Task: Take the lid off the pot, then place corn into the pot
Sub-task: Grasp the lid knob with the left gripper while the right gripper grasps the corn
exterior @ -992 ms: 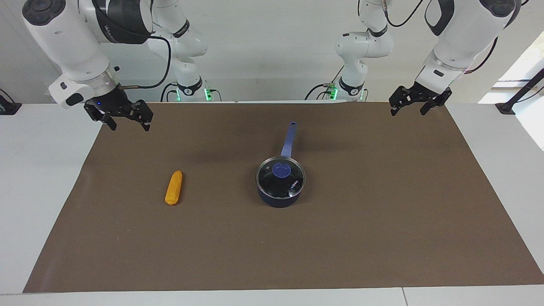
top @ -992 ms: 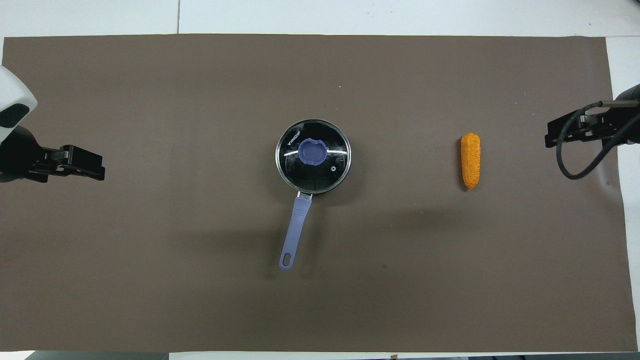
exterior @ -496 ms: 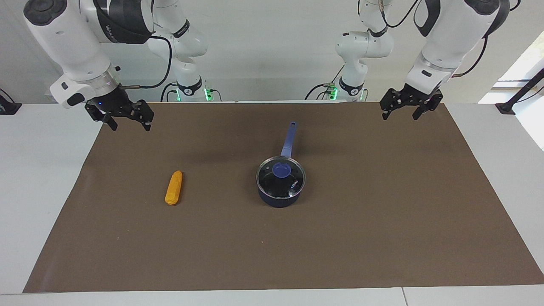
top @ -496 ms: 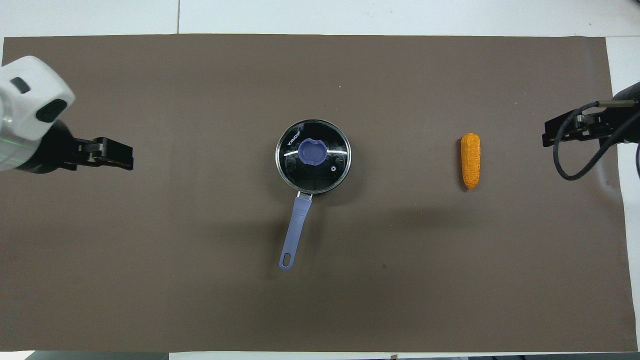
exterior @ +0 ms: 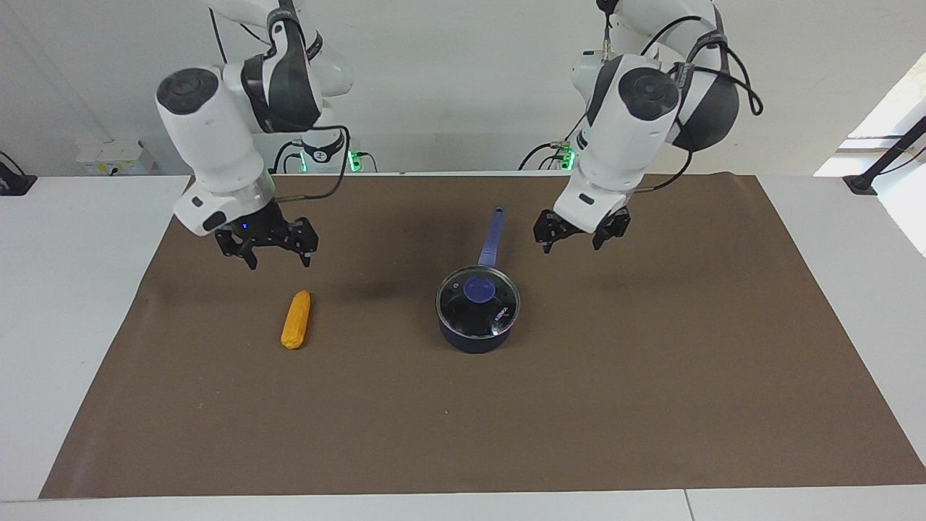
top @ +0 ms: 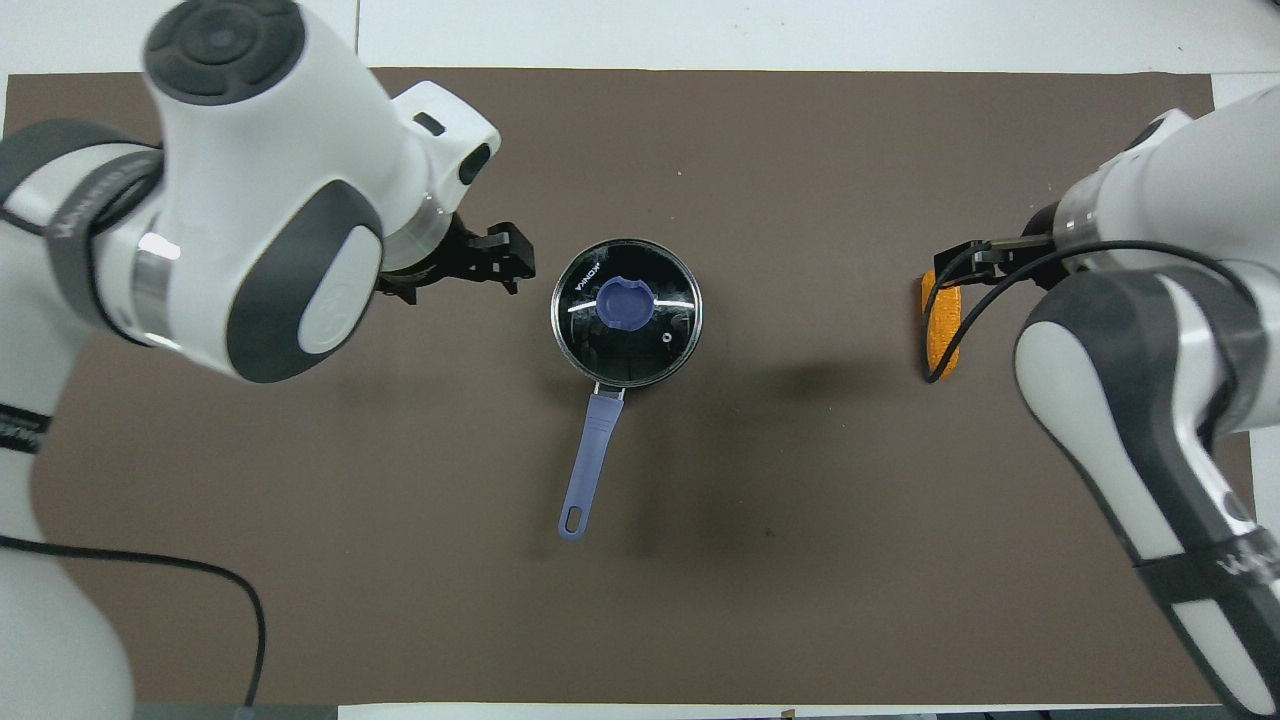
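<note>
The pot (exterior: 474,334) stands mid-mat with the glass lid (exterior: 463,310) on it, blue knob (exterior: 480,290) up, and its blue handle (exterior: 492,235) points toward the robots. It also shows in the overhead view (top: 580,340), as does the lid (top: 660,340). The orange corn (exterior: 296,329) lies on the mat toward the right arm's end. My left gripper (exterior: 571,244) is open and empty in the air beside the pot. My right gripper (exterior: 279,260) is open and empty above the mat close to the corn; from overhead it (top: 945,268) covers the corn's end (top: 942,340).
A brown mat (exterior: 651,362) covers the white table (exterior: 65,289). Only the pot and the corn lie on it.
Both arms have swung in from the table's ends. The left gripper has come close beside the pot, the right gripper close to the corn. Pot, lid and corn have not moved.
</note>
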### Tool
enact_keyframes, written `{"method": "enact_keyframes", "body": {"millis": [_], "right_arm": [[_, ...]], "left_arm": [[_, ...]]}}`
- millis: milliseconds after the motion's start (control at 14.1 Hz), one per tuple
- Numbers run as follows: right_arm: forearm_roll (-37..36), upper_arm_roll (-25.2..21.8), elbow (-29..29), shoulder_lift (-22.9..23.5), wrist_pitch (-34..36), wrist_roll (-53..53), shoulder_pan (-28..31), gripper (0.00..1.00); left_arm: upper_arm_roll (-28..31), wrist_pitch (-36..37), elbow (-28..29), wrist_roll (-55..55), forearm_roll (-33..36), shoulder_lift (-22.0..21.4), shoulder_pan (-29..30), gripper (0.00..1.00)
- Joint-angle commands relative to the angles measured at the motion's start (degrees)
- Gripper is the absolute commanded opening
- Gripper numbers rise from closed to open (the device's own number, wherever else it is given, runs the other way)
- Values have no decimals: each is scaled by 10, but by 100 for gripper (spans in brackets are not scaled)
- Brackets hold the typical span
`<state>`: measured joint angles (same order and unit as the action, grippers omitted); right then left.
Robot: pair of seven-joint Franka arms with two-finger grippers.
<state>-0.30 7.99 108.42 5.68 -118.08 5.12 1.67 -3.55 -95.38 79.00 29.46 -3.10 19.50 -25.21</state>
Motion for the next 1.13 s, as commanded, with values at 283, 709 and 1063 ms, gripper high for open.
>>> {"method": "enact_keyframes", "body": {"millis": [283,709,1063], "right_arm": [[-4,3,127,26,-168,-2,19,100],[-4,3,125,98,-218,2,33,100],[-5,2,127,101,-214,-11,37,99]], "left_arm": [[11,-75,-46,70,-7,82,-65,100],[11,-109,-46,85,-2,113,-90,100],[10,-110,-40,84,-1,114,-95,100]]}}
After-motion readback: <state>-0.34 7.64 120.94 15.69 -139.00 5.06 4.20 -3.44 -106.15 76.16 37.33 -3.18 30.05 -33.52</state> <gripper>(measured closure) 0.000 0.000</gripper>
